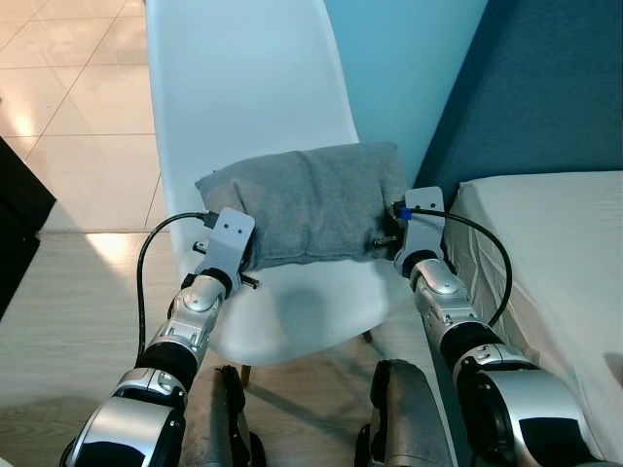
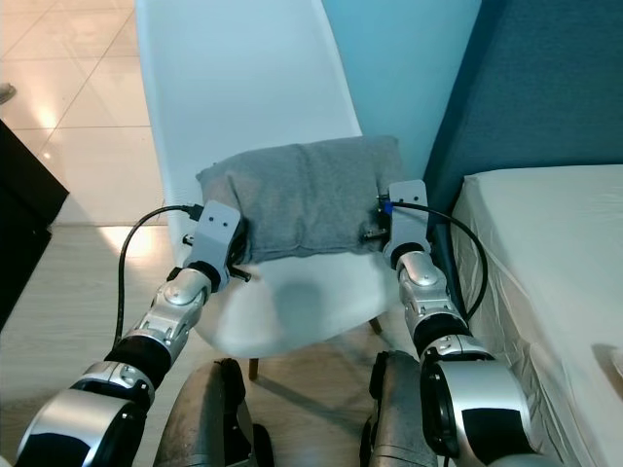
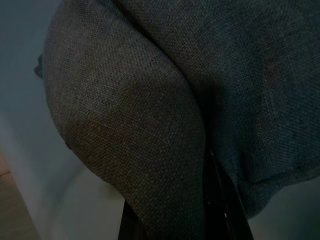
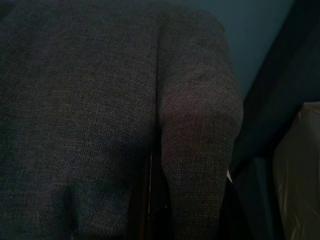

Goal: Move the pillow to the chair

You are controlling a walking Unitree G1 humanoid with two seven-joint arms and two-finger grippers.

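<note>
Left eye view: the grey pillow point(image 1: 310, 202) hangs between the 2 grippers, just above the seat of the white chair point(image 1: 243, 88) and in front of its backrest. The left gripper point(image 1: 237, 255) meets the pillow's left lower edge; the right gripper point(image 1: 397, 231) meets its right end. A bed point(image 1: 555, 253) lies beyond the right gripper, with a blue headboard point(image 1: 531, 88) behind it.

Right eye view: the same scene; both arms reach forward and the pillow spans the gap from one gripper to the other.

Left wrist view: pillow fabric bulges to both sides of a deep fold, and a black finger point(image 3: 220, 200) runs into that fold, so these jaws are clamped on the cloth.

Right wrist view: dark and close. A crease in the pillow runs straight ahead of the jaws with a finger point(image 4: 150, 200) at its base, pinching the fabric.
</note>
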